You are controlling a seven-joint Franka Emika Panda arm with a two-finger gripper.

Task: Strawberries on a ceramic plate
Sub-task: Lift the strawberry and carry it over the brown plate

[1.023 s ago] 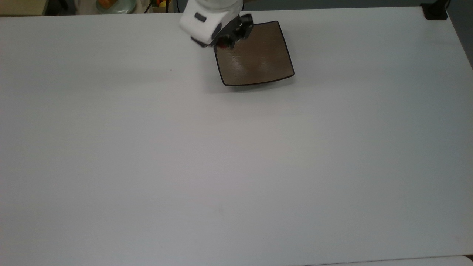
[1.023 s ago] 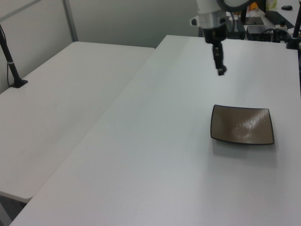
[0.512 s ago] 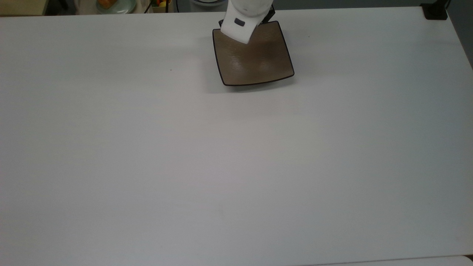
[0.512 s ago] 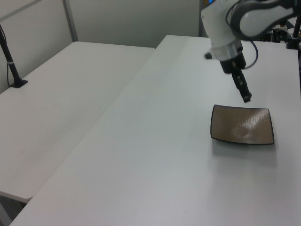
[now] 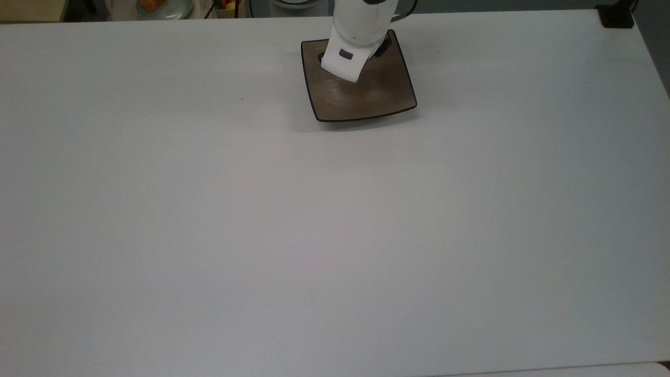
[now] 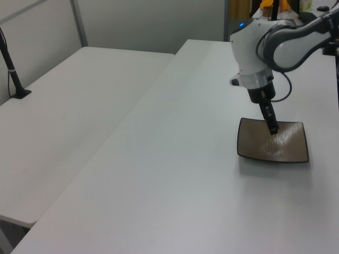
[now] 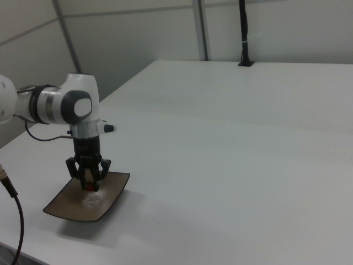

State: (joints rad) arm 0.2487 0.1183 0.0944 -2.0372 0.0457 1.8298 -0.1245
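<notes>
Holding strawberry (image 7: 89, 186) over plate (image 7: 65, 208).
Gripper (image 7: 89, 186) grasps the red fruit, fingers pointing down, just above the plate's centre on the table (image 7: 231, 182).

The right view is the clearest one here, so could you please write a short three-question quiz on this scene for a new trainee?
1. True or false: the gripper is over the ceramic plate.
2. In the right view, what colour is the small thing between the gripper's fingers? A) red B) blue C) yellow
3. Fill in: the ceramic plate rests on a white ____.

Key
1. True; in the left view too the gripper is above the plate.
2. A; it is the strawberry, low over the plate.
3. table.
</notes>
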